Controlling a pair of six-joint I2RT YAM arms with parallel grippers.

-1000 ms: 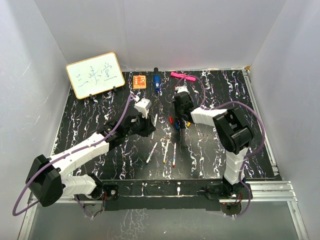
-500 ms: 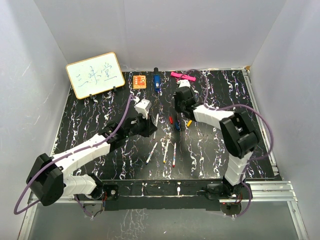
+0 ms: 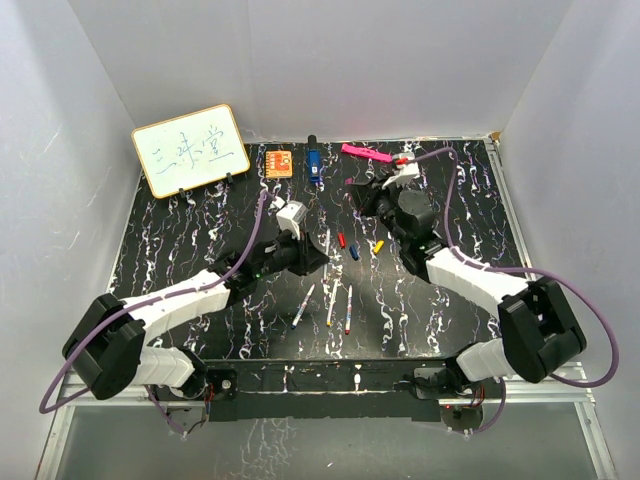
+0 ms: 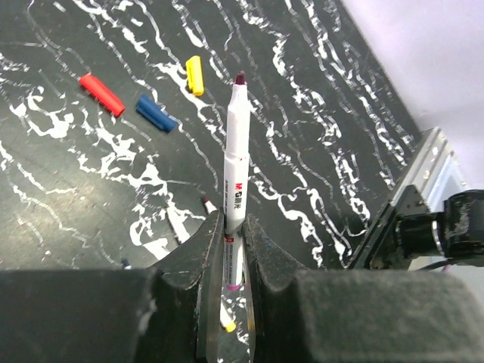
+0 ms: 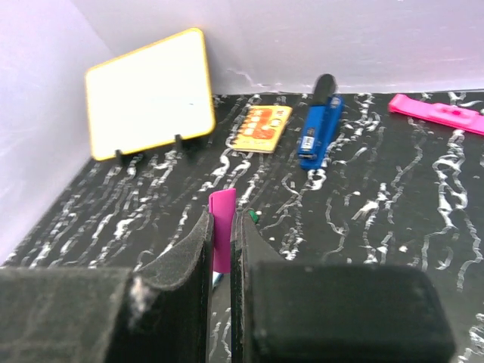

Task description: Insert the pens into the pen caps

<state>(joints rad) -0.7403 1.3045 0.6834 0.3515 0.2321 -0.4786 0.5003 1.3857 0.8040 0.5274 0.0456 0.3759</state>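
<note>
The left gripper (image 4: 233, 231) is clamped tight on a pen (image 4: 235, 162), holding the lower barrel so the dark purple tip sticks out well past the fingers. Beyond that tip, a red cap (image 4: 100, 85), a blue cap (image 4: 156, 113) and a yellow cap (image 4: 195, 75) lie loose and apart on the black table (image 4: 340, 151).

The right gripper (image 5: 221, 227) pinches a pink-purple cap (image 5: 222, 234) between nearly closed fingers, its end poking out. Ahead of it, a whiteboard (image 5: 147, 94), an orange card (image 5: 265, 127), a blue object (image 5: 318, 130) and a pink bar (image 5: 439, 113) line the back wall.

Three more pens (image 3: 331, 305) lie toward the front edge, with bare table on either side.
</note>
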